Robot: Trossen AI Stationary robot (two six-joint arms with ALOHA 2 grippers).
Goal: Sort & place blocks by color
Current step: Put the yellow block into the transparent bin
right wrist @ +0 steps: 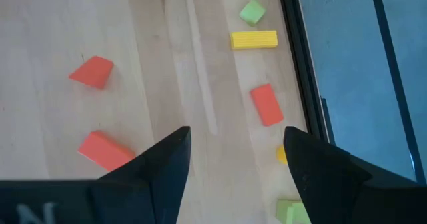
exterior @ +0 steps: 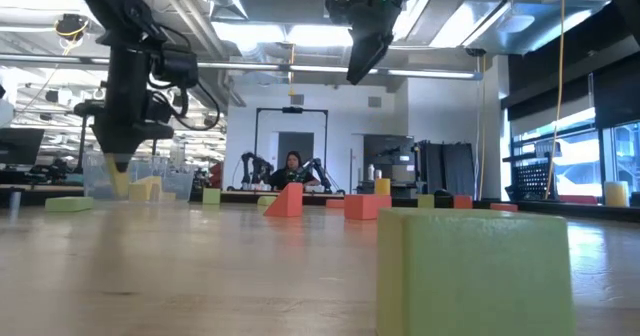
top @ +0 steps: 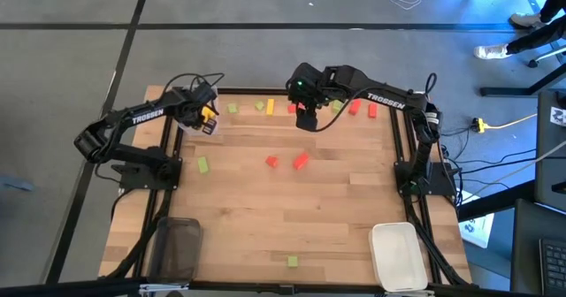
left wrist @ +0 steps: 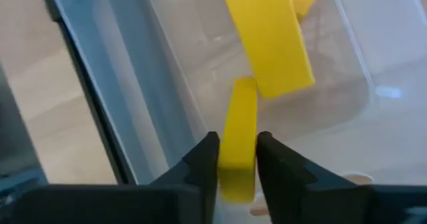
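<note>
Bright overhead lighting, blurred foreground

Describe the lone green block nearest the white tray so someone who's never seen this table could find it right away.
Start at the white tray in one corner of the wooden table, with a dark tray in the neighbouring corner. Between the two trays, close to that table edge, lies one small light green block. No other block lies close to it; the rest sit up around the two arms.

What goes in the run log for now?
left gripper: yellow block between fingers over clear tray | right gripper: open, above table
</note>
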